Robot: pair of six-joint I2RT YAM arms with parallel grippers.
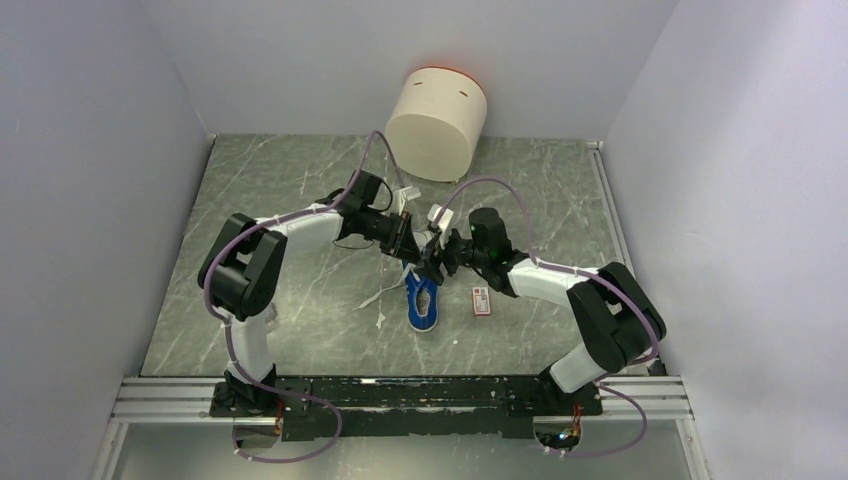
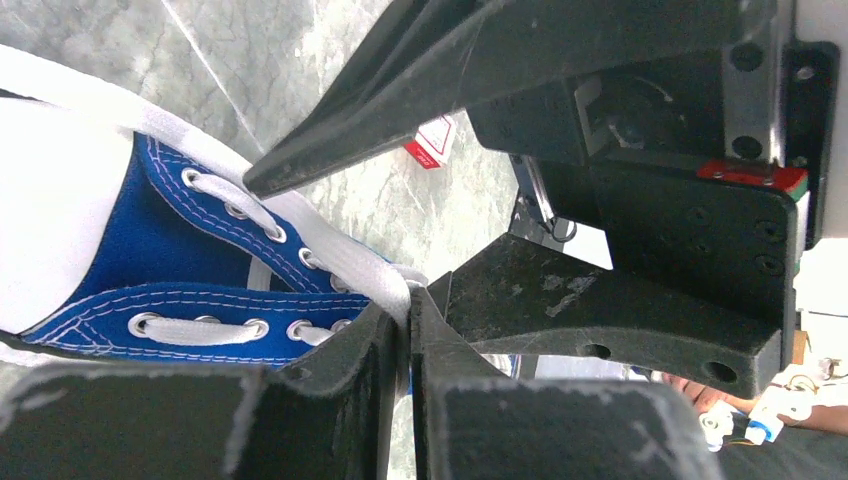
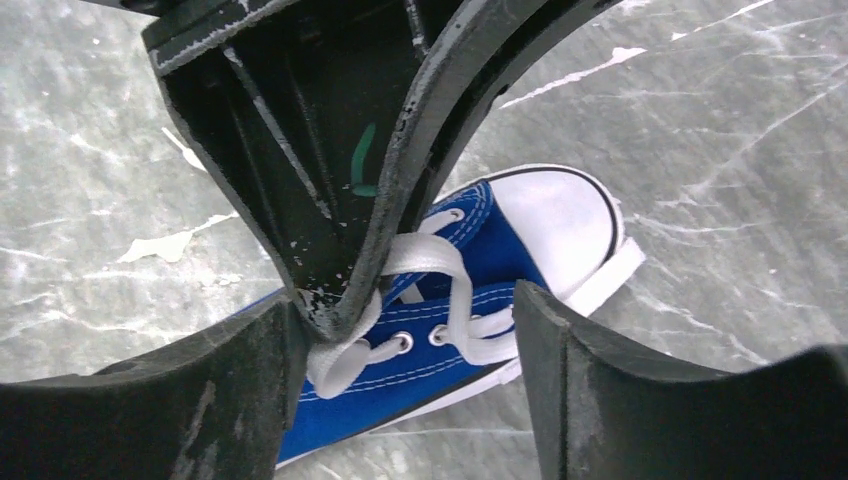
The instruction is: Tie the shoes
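Near the middle of the table (image 1: 300,200) lies the blue canvas sneaker (image 1: 423,305), its long axis running roughly from the near edge toward the far wall. Its white laces (image 3: 440,260) are partly threaded, with loose ends trailing off on the robot's left. Both arms meet over the shoe's far end, so it sits directly beneath them and extends toward their bases. The left end effector (image 2: 410,330) is pinched narrow on a strand of lace just above the eyelets. The right end effector (image 3: 405,305) stands wide, its fingers either side of that strand and the left tips, gripping nothing. Judging by this, the right arm is placed to take the lace. A red-and-white packet (image 1: 482,300) lies just beside the sneaker.
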